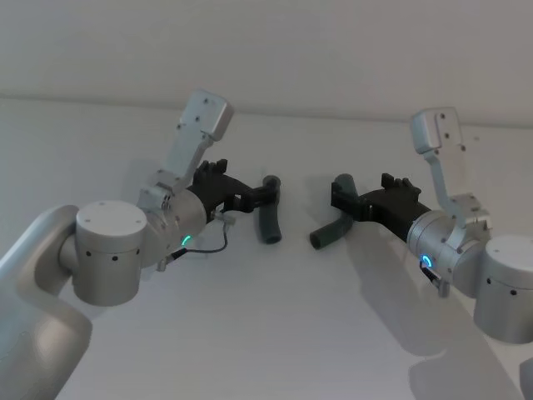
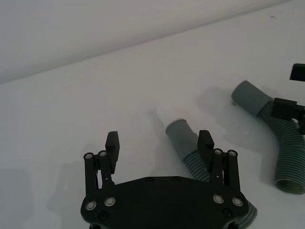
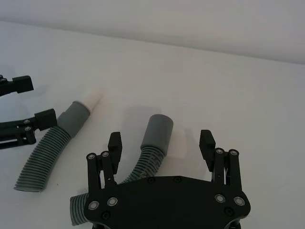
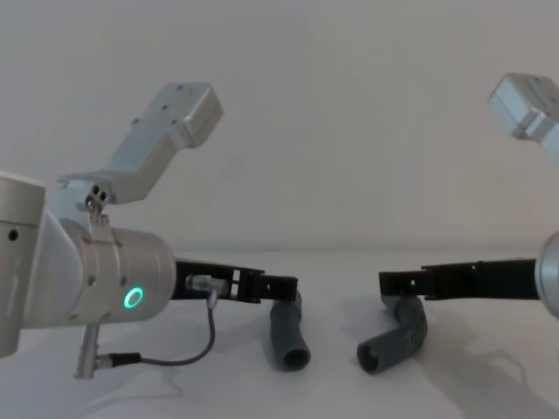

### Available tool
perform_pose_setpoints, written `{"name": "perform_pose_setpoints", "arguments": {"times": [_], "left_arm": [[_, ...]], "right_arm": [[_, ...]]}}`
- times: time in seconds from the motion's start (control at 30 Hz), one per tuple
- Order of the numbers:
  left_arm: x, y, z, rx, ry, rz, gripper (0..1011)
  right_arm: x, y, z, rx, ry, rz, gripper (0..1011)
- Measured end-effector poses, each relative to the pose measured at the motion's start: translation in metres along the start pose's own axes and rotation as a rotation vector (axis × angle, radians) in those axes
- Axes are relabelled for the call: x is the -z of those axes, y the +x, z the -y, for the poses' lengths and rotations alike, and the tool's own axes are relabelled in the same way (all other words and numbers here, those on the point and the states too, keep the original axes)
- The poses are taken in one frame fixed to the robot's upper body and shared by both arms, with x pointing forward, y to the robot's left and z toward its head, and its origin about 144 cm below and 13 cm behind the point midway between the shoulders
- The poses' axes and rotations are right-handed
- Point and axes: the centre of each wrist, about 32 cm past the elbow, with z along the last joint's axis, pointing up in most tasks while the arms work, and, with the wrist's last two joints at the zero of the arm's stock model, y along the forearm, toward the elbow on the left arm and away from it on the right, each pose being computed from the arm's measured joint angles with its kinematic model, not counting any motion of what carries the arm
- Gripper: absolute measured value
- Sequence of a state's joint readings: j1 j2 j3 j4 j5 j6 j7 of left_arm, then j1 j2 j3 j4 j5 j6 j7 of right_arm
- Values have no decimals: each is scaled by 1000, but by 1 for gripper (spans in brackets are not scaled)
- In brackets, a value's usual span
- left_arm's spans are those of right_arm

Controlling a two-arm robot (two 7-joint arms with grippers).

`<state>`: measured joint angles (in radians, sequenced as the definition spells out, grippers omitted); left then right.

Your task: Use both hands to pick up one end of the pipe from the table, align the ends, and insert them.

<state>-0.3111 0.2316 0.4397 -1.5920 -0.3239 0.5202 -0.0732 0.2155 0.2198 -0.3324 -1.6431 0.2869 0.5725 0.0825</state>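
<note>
Two bent, dark grey pipe pieces lie on the white table, well apart, with a band of table surface between them. On my feed, the left gripper reaches in low from the left, its claw spread wide. The left pipe piece sits at one side of that spread. One finger crosses over its ribbed middle, and its smooth end pokes into the gap. I cannot tell whether finger and pipe touch.

The right gripper comes in low from the right, also spread wide and pinching nothing. The right pipe piece runs up between its fingers, nearer one of them, with table showing on the other side.

In the chest view each piece's near mouth rests at table level, and its far end lies on the table too, beyond the gripper fingers. Behind both pieces the table runs on to its far edge at the pale wall. A thin dark cable loops beside the left wrist.
</note>
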Motion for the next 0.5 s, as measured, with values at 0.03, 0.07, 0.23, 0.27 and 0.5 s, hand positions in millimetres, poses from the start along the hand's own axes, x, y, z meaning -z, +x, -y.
{"name": "perform_pose_setpoints", "arguments": {"times": [0.03, 0.07, 0.23, 0.27, 0.5], "left_arm": [[-1, -1, 0, 3, 10, 0, 1000], [-1, -1, 1, 5, 14, 0, 1000], [-6, -3, 2, 11, 49, 8, 1000], [-8, -3, 2, 11, 52, 11, 1000], [-20, -4, 2, 9, 105, 35, 1000]], "right_arm": [[0, 0, 0, -1, -2, 0, 996], [0, -1, -1, -3, -3, 0, 996], [1, -2, -4, -12, -13, 2, 996], [1, -2, -4, -14, -14, 2, 996], [1, -4, -8, -27, -23, -2, 996]]}}
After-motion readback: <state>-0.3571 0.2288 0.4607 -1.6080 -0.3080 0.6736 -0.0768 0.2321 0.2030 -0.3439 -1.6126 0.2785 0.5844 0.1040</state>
